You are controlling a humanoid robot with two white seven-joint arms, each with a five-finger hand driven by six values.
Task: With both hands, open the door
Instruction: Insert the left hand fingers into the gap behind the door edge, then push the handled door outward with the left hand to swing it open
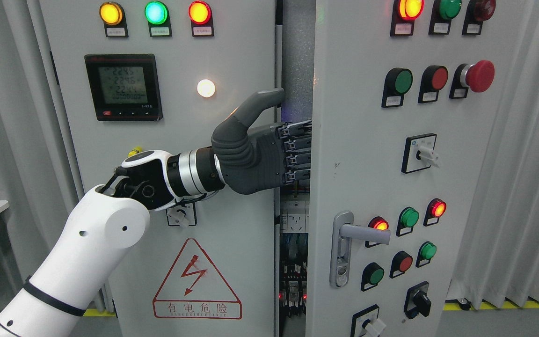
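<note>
Between two doors | one left hand (262,152) hooks fingers (297,145) behind right door (367,164) edge

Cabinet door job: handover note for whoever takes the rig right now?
Left hand: reached across, fingers hooked behind the edge of the right door, thumb pointing up.
Right hand: not in view.
Right door is ajar; a gap shows wiring and breakers inside. Its lever handle is untouched. Left door looks shut.
Done: door cracked open, edge grip set.
Left: probably pull the door wide and bring in the right hand.
</note>
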